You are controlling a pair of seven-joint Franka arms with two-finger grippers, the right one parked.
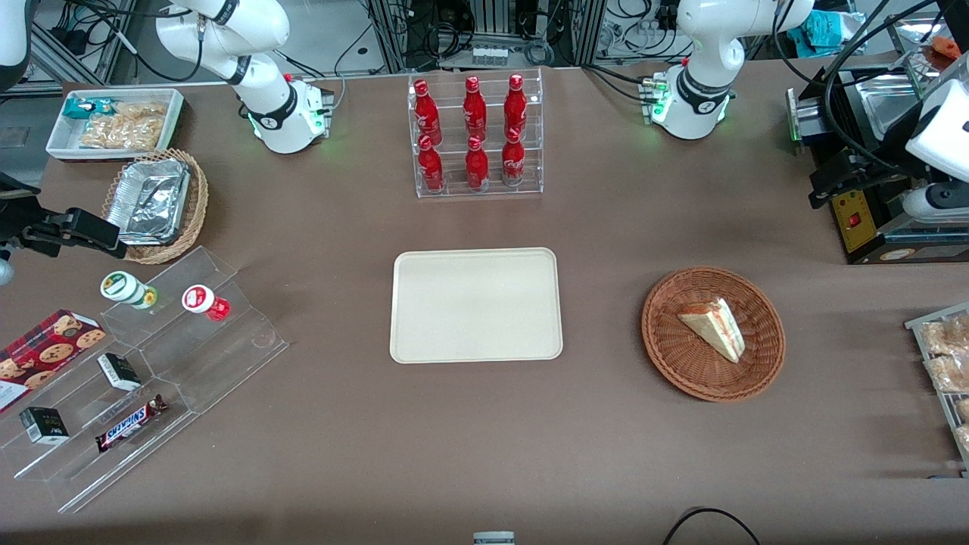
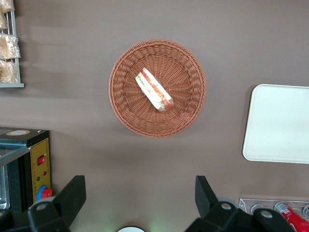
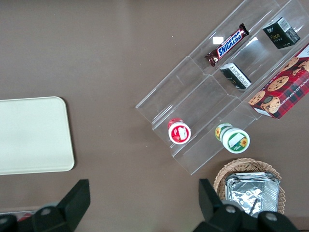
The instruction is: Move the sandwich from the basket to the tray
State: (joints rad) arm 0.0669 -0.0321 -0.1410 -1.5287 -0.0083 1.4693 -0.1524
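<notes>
The sandwich (image 1: 715, 327) (image 2: 153, 90), a white wedge with red and green filling, lies on its side in the round reddish-brown basket (image 1: 666, 356) (image 2: 125, 111). The cream tray (image 1: 475, 304) (image 2: 277, 123) lies flat beside the basket, toward the parked arm's end, with nothing on it. My gripper (image 1: 825, 189) (image 2: 139, 182) hangs high over the table, farther from the front camera than the basket and toward the working arm's end. It is open, with only bare tablecloth between its black fingers (image 2: 75, 191).
A black machine (image 1: 870, 227) stands under the working arm. A wire rack of snack bags (image 1: 946, 356) sits at the table edge near the basket. A clear rack of red bottles (image 1: 475, 136) stands farther back than the tray. Acrylic steps (image 1: 151, 363), a foil-filled basket (image 1: 155, 200) and a white bin (image 1: 113, 121) lie at the parked arm's end.
</notes>
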